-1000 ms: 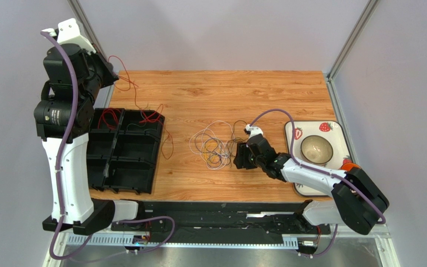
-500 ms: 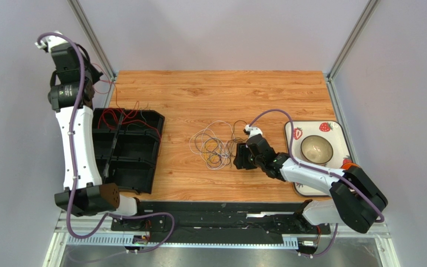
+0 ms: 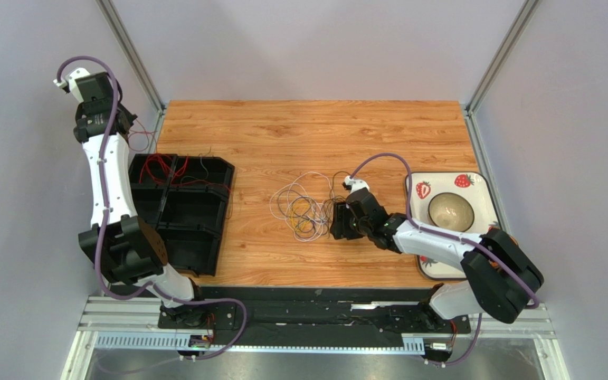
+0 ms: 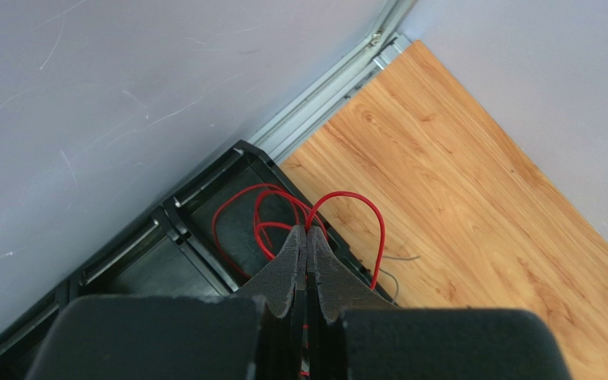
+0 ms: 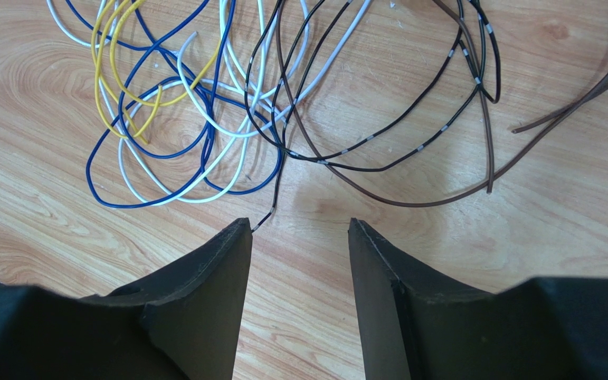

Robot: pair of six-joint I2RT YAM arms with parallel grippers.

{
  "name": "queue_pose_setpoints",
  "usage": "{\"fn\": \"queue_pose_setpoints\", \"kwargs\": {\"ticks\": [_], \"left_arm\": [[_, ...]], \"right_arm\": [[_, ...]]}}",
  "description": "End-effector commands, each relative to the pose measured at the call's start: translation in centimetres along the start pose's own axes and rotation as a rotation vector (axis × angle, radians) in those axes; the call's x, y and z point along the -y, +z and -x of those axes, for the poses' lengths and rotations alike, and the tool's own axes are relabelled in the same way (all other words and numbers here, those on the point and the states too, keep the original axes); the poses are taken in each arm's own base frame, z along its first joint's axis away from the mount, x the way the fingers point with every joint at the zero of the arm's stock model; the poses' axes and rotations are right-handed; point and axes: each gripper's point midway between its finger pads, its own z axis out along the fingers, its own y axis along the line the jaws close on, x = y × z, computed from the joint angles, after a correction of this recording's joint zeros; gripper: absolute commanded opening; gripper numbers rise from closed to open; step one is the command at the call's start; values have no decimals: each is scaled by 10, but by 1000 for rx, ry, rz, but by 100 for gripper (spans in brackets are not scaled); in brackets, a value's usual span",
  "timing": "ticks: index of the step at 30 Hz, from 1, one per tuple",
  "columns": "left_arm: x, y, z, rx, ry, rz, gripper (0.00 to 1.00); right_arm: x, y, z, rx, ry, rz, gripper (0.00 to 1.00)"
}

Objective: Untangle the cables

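The cables (image 3: 303, 207) lie as a loose tangle on the wooden table, left of my right gripper (image 3: 334, 222). The right wrist view shows blue (image 5: 156, 150), yellow (image 5: 117, 71), white, black (image 5: 378, 150) and brown (image 5: 442, 198) strands just ahead of my right gripper (image 5: 299, 229). It is open and low over the wood, with nothing between its fingers; a dark wire end touches its left fingertip. My left gripper (image 3: 131, 127) is raised at the table's far left corner. There the left gripper (image 4: 307, 233) is shut on a red cable (image 4: 363, 210), which loops down into the black tray (image 4: 148, 245).
The black divided tray (image 3: 196, 229) sits at the left of the table, with red cable (image 3: 156, 166) draped in its far compartments. A strawberry-patterned plate (image 3: 474, 186) holding a bowl (image 3: 450, 210) stands at the right edge. Grey walls close in on the left and back.
My left arm has come down and moved left, pulling the red cable with it over the tray. The right gripper has crept slightly left, still open.
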Motion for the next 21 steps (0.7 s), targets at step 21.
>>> {"fn": "queue_pose_setpoints", "kwargs": {"ticks": [21], "left_arm": [[72, -27, -87, -130, 19, -289, 0]], "right_arm": [[-5, 5, 20, 28, 13, -36, 49]]}}
